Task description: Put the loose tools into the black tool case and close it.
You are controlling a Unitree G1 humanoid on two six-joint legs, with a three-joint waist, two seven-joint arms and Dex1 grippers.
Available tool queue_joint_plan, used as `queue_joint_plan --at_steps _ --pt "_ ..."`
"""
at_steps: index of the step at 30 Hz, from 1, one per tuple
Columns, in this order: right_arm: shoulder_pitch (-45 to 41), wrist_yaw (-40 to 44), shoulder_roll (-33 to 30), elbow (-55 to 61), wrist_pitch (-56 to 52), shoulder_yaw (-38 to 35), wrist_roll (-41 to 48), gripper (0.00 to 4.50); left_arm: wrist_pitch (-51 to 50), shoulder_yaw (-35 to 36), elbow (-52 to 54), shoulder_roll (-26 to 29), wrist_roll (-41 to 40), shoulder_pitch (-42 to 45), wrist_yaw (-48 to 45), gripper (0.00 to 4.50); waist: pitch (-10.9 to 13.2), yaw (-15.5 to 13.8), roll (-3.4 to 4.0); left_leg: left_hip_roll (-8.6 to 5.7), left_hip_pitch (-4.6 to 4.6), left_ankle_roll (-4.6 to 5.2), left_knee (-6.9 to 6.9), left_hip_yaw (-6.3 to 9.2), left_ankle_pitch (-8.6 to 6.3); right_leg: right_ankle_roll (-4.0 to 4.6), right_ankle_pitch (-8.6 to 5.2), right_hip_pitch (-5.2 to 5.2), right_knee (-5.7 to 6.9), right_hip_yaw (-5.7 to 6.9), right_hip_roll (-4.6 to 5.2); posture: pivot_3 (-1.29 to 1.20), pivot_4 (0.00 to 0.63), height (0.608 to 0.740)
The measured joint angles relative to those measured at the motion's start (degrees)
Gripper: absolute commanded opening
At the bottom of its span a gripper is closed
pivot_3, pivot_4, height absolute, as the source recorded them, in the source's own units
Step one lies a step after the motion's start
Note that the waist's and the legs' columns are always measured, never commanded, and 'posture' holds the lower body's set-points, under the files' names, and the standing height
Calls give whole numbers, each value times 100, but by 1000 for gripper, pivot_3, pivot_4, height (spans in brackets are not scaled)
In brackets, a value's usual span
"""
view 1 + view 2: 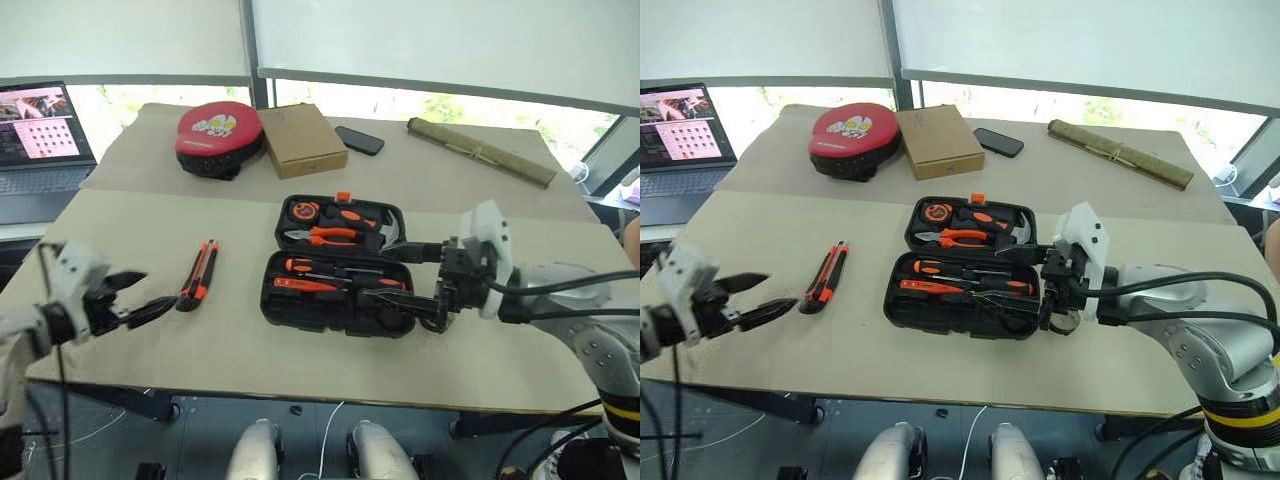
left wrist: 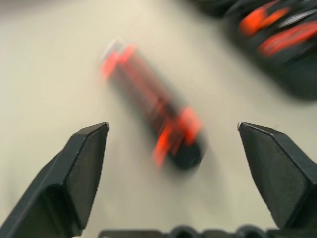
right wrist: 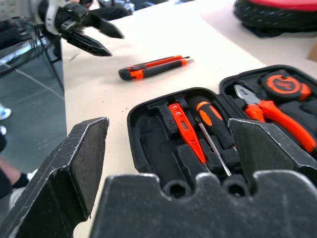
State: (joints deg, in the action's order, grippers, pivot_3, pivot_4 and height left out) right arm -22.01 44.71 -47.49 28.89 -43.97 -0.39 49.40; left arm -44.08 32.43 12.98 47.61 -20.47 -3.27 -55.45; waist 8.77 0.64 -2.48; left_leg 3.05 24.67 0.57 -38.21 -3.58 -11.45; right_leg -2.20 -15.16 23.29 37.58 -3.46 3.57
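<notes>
Tabletop (image 1: 150,350): both arms' fingers spread, left gripper (image 1: 150,295) aimed at utility knife (image 1: 198,275).

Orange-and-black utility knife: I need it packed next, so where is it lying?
The orange-and-black utility knife lies on the table, left of the open black tool case, just beyond the open left gripper.

No text, label, brand or number can be read anywhere. The round red pad (image 1: 218,132) carries a pale printed picture on its top, too small to make out. The laptop (image 1: 40,135) screen shows a pink grid, perhaps a calendar, with nothing legible in it. The tape measure (image 3: 283,87) in the tool case (image 1: 338,262) has a dark mark on its orange face, unreadable.
</notes>
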Motion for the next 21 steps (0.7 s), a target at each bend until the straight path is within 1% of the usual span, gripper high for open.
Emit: queue_joint_plan --at_steps 1,3,5,7,8,9,12,14,16,21 --pt "-20 37 24 -18 3 24 -35 4500 -91 2 81 0 -16 7 72 4456 1 -33 -1 1 0 -1 0 1 0 1 0 5 -2 6 3 0 150 740" --pt "-52 128 67 -32 7 48 -111 4500 -585 -16 312 -1 -222 232 333 4456 0 -102 -2 -3 -1 -2 0 0 0 5 -2 16 -7 9 11 0 150 740" --pt "-128 162 112 -34 7 67 -136 4500 -1324 -267 396 117 -368 835 667 4456 0 -137 -4 -10 1 -1 0 0 0 -1 2 12 -6 16 16 0 150 740" --pt "-151 194 114 -21 7 57 -139 4500 -1851 -506 428 281 -459 1232 866 4456 -1 -119 -7 -12 2 0 0 -6 0 -2 2 -6 -5 14 16 0 150 740" --pt "-124 202 120 -22 4 39 -148 4500 -2249 -687 393 311 -472 1588 1020 4456 -1 -111 -7 -16 2 1 1 -7 1 -2 2 -6 -3 13 13 0 150 740" --pt "-77 169 151 4 3 13 -153 4500 -2959 -1090 170 306 -476 2310 1297 4456 0 -128 -9 -19 6 1 1 -2 1 -3 2 -5 0 14 0 0 150 740" --pt "-2 82 229 154 3 4 -157 4500 -3700 -1672 -144 339 -458 3029 1593 4456 0 -105 -10 -13 6 0 5 0 0 0 2 -2 2 13 -12 0 150 740" --pt "73 -20 296 224 2 -4 -196 4500 -3878 -2201 -401 337 -437 3325 1671 4456 0 -51 -11 -14 6 -1 17 -3 0 2 1 6 0 6 -13 0 150 740" --pt "136 -125 350 307 2 -5 -226 4500 -3855 -2621 -717 202 -411 3573 1743 4456 1 -15 -12 -14 8 -1 23 -4 0 4 0 12 1 3 -15 0 150 740" --pt "300 -334 482 475 -5 10 -314 4500 -3709 -3499 -1336 85 -119 4011 1951 4456 2 13 -14 -16 13 -1 25 -7 0 5 -1 18 2 0 -13 0 150 740"
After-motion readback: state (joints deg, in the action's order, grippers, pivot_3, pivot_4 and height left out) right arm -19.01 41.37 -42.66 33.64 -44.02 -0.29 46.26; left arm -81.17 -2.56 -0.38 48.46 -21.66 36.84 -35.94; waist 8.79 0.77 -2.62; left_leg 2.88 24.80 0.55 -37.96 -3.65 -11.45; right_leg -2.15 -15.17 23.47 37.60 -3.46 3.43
